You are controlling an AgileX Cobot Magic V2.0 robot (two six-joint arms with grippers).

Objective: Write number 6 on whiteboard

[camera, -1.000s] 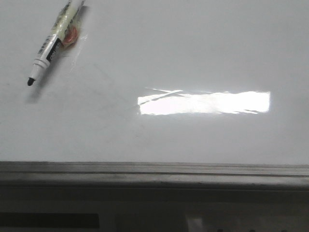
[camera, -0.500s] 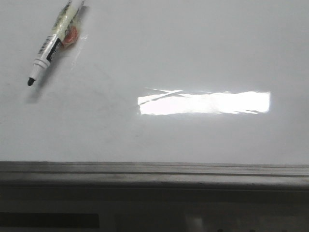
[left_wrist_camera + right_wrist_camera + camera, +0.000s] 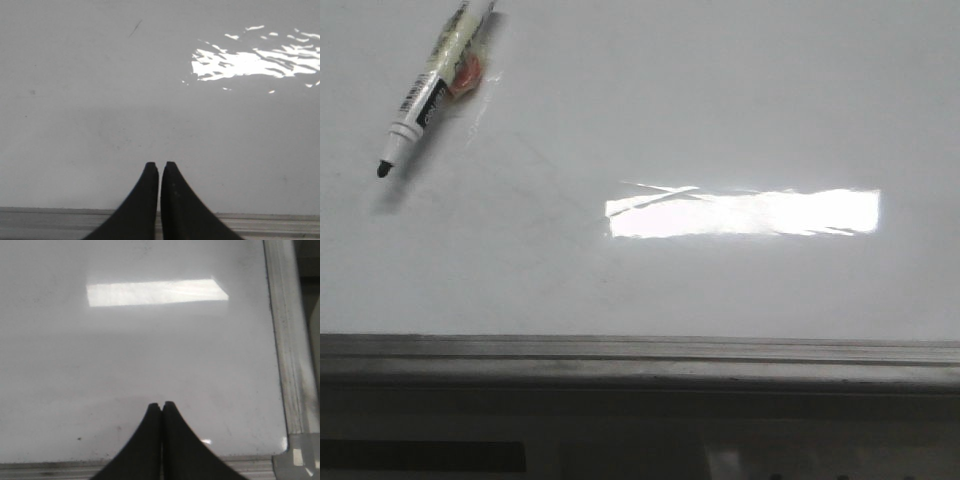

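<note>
Front view shows the whiteboard (image 3: pixel 720 120) blank, no number 6 on it yet; a marker (image 3: pixel 425 95) lies at its upper left, cap off. I judge the marker light, stiff and slippery, best taken at mid-barrel. Left pincer (image 3: pixel 159 170) and right pincer (image 3: pixel 161 409) are closed, holding nothing.

The marker (image 3: pixel 428 90) ran out past the top edge of the front view, so its rear end was cut off. Its label print was too small to read. A blurred orange-pink patch (image 3: pixel 468 73) beside the barrel could not be identified. Neither arm appeared there.
</note>
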